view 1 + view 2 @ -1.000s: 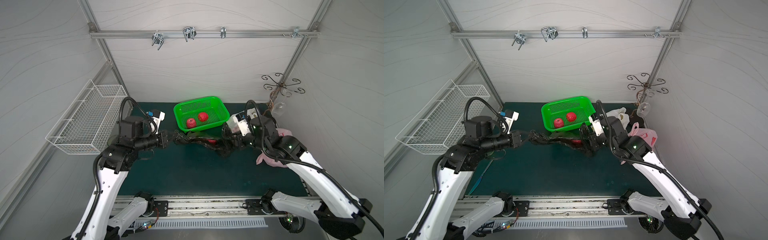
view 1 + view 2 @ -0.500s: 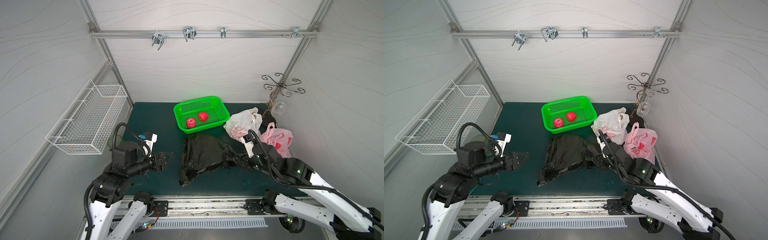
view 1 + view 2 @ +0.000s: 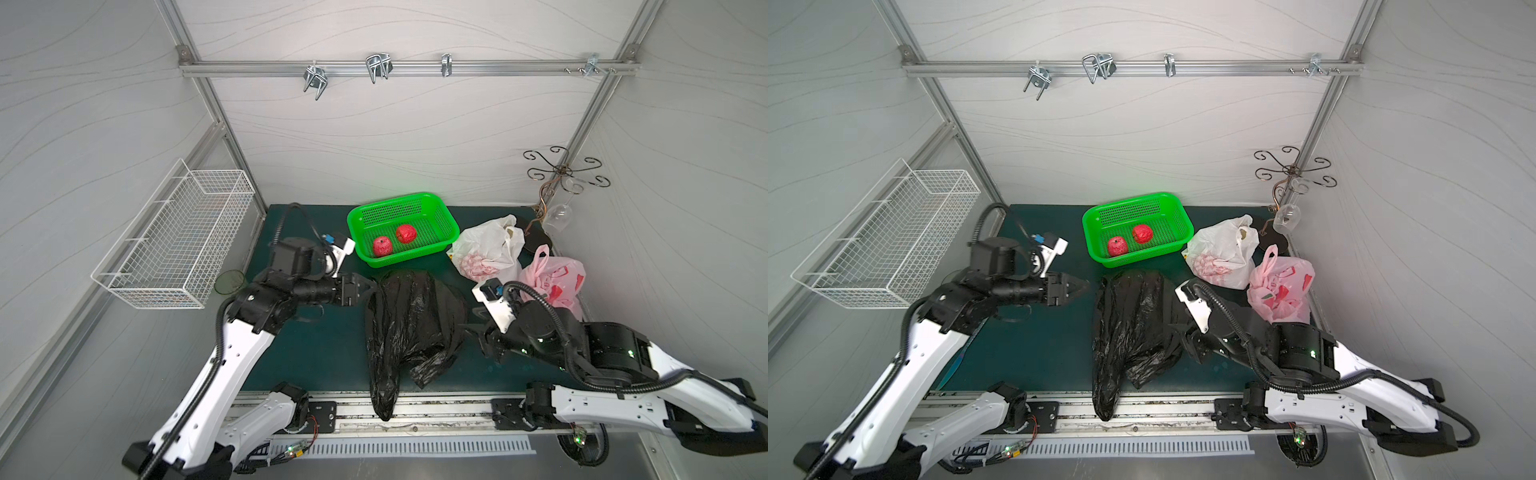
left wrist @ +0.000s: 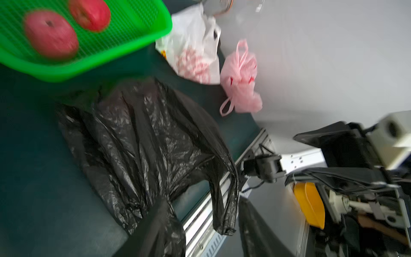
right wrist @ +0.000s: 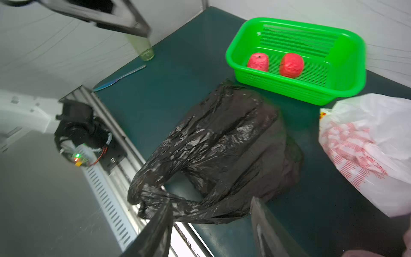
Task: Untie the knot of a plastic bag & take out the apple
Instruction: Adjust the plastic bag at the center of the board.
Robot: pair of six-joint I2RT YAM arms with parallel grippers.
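While the black plastic bag (image 3: 411,324) lies flattened and crumpled at the middle of the dark green surface (image 3: 324,349), both arms hold off from it. One loose handle (image 3: 382,399) trails past the surface's 6 o'clock edge onto the metal rail (image 3: 436,409). The left claw (image 3: 1083,289) hovers at the bag's 10 o'clock corner, just beside the plastic, with its jaws parted about halfway and nothing between them. The right claw (image 5: 211,200) sits at the bag's 3 o'clock side, high over the surface, and is likewise partly open. In the right wrist view its two dark fingers (image 5: 266,231) frame the bag's edge without pinching it. At the bag's 12 o'clock stands a green basket (image 3: 403,258), where one red apple (image 3: 382,246) lies next to a second apple (image 3: 406,234) on the perforated floor. Whether the black bag has any fruit inside cannot be told, as the plastic is opaque. A white plastic bag (image 3: 486,245) with red print rests at 2 o'clock, and a pink bag (image 3: 552,278) touches it at 3 o'clock, near the right arm.
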